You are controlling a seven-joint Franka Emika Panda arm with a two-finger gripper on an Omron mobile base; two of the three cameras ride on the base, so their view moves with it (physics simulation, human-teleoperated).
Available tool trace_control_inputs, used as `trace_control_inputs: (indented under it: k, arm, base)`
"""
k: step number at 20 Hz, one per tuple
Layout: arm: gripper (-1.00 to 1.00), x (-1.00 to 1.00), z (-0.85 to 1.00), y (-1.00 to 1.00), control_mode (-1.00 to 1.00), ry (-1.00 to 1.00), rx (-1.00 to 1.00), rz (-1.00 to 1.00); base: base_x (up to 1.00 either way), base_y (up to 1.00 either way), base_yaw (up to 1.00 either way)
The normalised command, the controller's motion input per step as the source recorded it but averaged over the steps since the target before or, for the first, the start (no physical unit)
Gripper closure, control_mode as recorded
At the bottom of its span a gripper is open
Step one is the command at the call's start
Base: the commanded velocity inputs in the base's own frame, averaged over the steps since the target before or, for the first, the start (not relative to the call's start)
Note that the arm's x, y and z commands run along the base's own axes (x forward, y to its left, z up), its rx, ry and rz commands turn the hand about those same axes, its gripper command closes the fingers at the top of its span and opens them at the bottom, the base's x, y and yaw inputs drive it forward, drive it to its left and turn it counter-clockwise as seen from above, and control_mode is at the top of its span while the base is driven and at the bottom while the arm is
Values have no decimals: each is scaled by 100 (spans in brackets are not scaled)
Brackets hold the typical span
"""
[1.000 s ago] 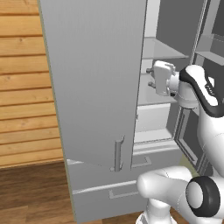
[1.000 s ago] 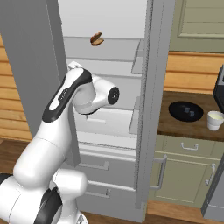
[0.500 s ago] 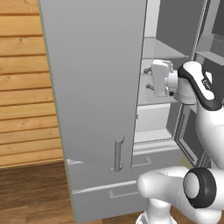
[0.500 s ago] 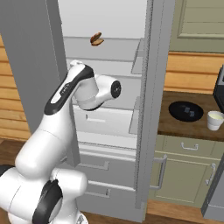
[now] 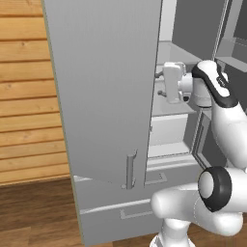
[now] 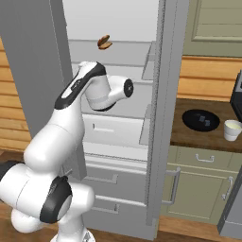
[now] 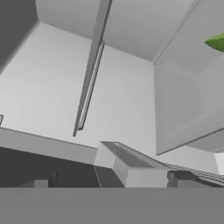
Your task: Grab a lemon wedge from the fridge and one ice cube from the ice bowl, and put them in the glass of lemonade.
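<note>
While I look along the hand, the lemon wedge (image 7: 217,42) sits at the far upper right edge, apart from it. My gripper (image 5: 161,83) is spread wide and empty, arm bent, reaching into the fridge (image 5: 111,96).

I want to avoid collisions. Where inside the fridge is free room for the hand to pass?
Free: the fridge shelf around the open gripper, between left door and right shelves. Occupied: the top shelf's left part, with the brown lump.
</note>
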Motion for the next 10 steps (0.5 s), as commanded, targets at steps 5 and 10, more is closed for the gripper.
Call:
trace_control_inputs:
  k: [5,10]
  arm:
    - [-100,36,-11,10,-100,11,0,9]
    - [-100,3,-6,20,-100,2,1,11]
  base:
    - [0,0,0]
    - [0,0,0]
